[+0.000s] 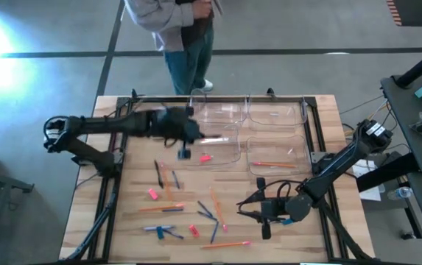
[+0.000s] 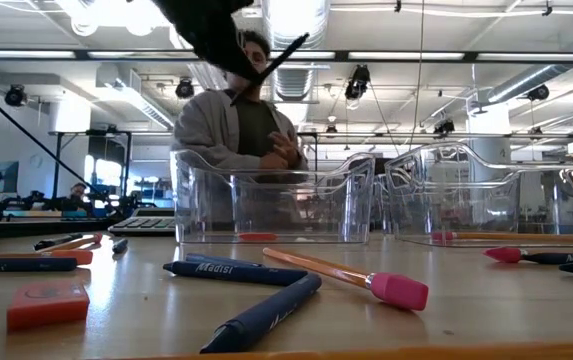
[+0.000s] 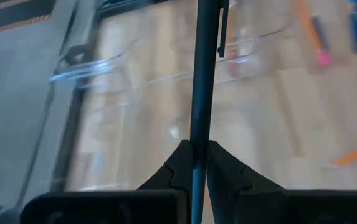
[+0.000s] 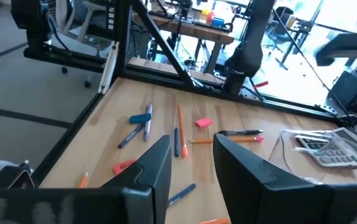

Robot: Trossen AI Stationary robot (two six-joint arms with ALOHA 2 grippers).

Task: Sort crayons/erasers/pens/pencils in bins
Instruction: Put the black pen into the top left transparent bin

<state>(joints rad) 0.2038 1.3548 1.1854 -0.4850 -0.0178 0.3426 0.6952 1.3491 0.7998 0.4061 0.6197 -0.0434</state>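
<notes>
I have the left hand (image 3: 194,163) pinched tight on a dark pen (image 3: 203,87), raised above the desk (image 1: 122,213) at the edge of the near-left clear bin (image 1: 222,151); from the wrist camera the pen runs straight out between the fingers (image 3: 228,177) over the blurred clear plastic. In the overhead camera the right hand (image 1: 251,205) is raised over the desk's right front, its fingers partly apart with nothing between them. The four bins are grouped at the far right of the desk; one holds an orange pencil (image 1: 273,163). Loose pencils (image 1: 225,244), blue sticks and pink erasers (image 1: 152,193) lie scattered on the desk's left and middle. A person (image 1: 181,29) stands behind the desk.
</notes>
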